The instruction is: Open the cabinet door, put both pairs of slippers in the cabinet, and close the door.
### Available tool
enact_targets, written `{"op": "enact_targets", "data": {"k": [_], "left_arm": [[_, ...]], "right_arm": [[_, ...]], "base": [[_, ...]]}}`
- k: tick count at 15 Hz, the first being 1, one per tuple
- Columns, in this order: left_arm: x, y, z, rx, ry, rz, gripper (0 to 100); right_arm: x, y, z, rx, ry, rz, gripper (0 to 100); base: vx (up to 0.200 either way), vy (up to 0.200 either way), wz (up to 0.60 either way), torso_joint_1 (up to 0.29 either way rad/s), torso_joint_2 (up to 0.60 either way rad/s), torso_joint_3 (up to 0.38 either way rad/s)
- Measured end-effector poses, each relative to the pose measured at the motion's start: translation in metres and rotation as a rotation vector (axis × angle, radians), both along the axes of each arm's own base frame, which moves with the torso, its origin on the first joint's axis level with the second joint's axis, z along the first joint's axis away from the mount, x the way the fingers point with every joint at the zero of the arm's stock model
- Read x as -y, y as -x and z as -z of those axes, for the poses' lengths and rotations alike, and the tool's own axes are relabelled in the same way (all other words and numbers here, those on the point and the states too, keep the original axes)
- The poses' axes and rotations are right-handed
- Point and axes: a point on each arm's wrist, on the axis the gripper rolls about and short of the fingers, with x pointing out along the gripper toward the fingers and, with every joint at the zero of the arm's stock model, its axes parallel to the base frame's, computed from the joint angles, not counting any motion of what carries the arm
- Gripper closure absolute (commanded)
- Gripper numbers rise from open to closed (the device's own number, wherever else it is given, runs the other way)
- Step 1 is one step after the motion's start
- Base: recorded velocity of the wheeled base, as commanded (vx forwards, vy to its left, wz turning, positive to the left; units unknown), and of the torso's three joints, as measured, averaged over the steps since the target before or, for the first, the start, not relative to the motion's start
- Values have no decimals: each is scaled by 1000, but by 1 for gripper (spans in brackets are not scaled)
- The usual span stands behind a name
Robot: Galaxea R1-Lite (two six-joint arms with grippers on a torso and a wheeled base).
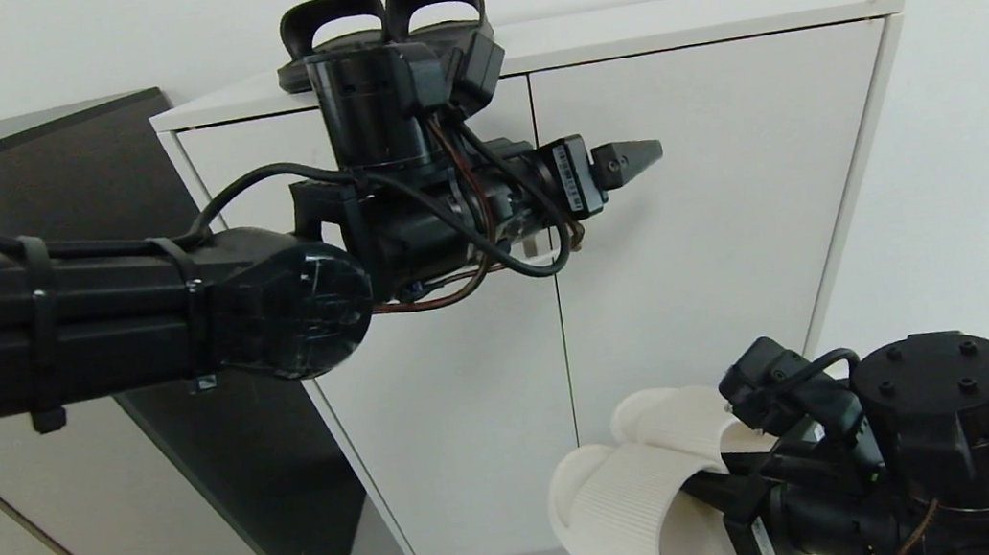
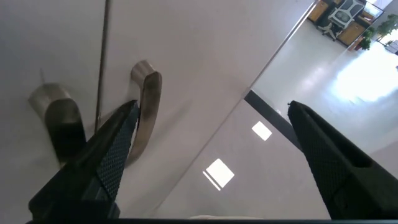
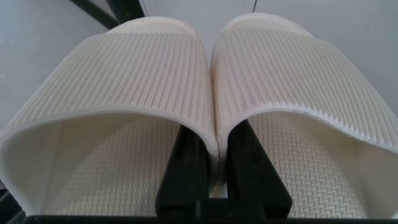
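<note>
White slippers (image 1: pixel 632 500), toes toward cabinet (image 1: pixel 692 240)

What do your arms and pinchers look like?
Both arms are black. The left arm is a tube with straps holding a black cable, and brown wires loop at its wrist beside a white label. The left end effector has two pointed, bumpy fingers. The right arm has a round cap with bolts; the right end effector has black fingers.

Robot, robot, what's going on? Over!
Left gripper open at the door handles. Right gripper shut on white slippers. Cabinet doors shut, black slippers on top.
</note>
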Motion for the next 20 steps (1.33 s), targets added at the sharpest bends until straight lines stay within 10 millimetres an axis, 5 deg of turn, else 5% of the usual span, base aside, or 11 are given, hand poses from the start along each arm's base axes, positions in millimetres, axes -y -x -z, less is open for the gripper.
{"op": "enact_targets", "data": {"k": [1, 2, 10, 20], "left_arm": [[2, -2, 3, -5, -4, 0, 0], [2, -4, 5, -8, -7, -2, 100], [0, 3, 11, -27, -23, -2, 100], [-35, 79, 8, -71, -58, 57, 100]], "right_arm": [[0, 0, 0, 2, -3, 1, 100], [-1, -1, 0, 6, -7, 1, 100], [4, 6, 4, -46, -33, -135, 100], [23, 29, 5, -41, -20, -296, 100]], "base": [[0, 0, 0, 0, 0, 0], [0, 0, 0, 0, 0, 0], [0, 0, 0, 0, 0, 0], [0, 0, 0, 0, 0, 0]]}}
